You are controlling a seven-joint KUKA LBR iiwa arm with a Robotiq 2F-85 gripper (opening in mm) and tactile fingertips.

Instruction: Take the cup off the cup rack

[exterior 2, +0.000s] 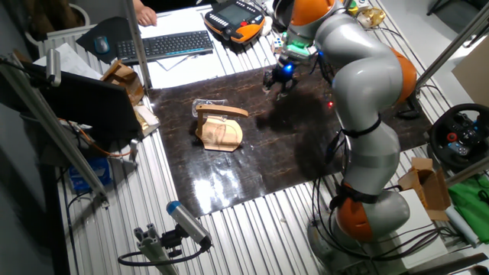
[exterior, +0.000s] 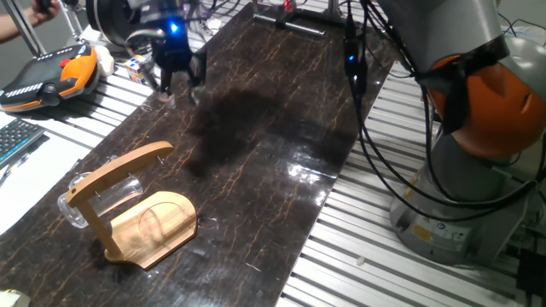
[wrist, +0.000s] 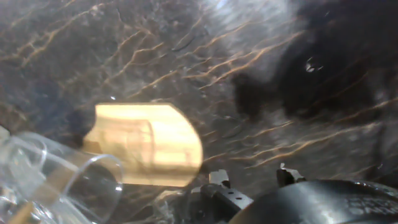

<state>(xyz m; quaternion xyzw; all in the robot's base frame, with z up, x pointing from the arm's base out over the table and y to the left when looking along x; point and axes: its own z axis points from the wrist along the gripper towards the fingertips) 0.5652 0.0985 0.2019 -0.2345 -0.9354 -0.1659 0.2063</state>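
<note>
The cup rack [exterior: 141, 217] stands near the front left of the dark marble table, with its slanted arm pointing up to the right. The clear cup [exterior: 95, 200] hangs on the arm's left side, lying roughly on its side. Both show in the other fixed view, the rack [exterior 2: 220, 131] and, faintly, the cup [exterior 2: 203, 105]. In the hand view the rack base [wrist: 149, 143] is at centre left and the cup's rim [wrist: 62, 180] is at lower left. My gripper [exterior: 179, 85] hovers near the middle of the table's left edge, well away from the rack, open and empty. It also shows in the other fixed view [exterior 2: 279, 81].
An orange teach pendant [exterior: 51, 72] and a keyboard [exterior 2: 164, 44] lie beyond the table's left edge. Black cables [exterior: 367, 111] hang along the right edge beside the robot base [exterior: 465, 205]. A person's hand [exterior 2: 144, 14] is at the far desk.
</note>
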